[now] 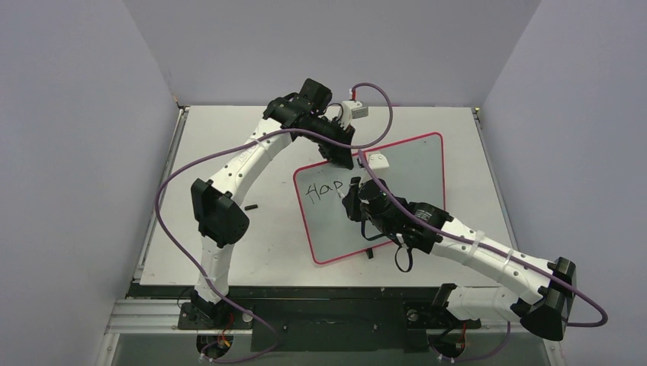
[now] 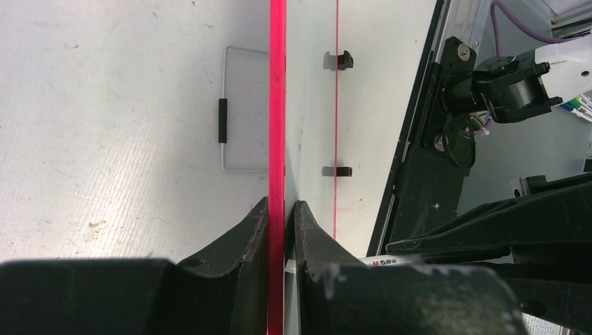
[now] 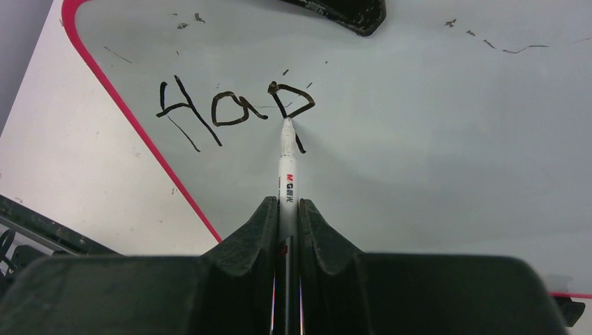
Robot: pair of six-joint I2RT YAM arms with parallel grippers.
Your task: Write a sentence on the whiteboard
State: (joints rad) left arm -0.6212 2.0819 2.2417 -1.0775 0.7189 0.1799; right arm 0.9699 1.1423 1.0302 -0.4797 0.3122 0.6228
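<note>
The whiteboard (image 1: 404,171), white with a thin red rim, lies tilted on the table. Black lettering reading "Hap" (image 1: 323,189) stands near its left corner and shows in the right wrist view (image 3: 234,108). My left gripper (image 1: 341,156) is shut on the board's far red rim (image 2: 277,105), one finger on each face. My right gripper (image 1: 357,200) is shut on a white marker (image 3: 287,178). The marker's tip touches the board at the stem of the "p". The marker also shows in the left wrist view (image 2: 394,260).
A small black object (image 1: 251,206) lies on the table left of the board. Two black tabs (image 2: 338,61) sit along the board's edge. A wire stand with a black grip (image 2: 223,122) shows beyond the rim. Grey walls enclose the table on three sides.
</note>
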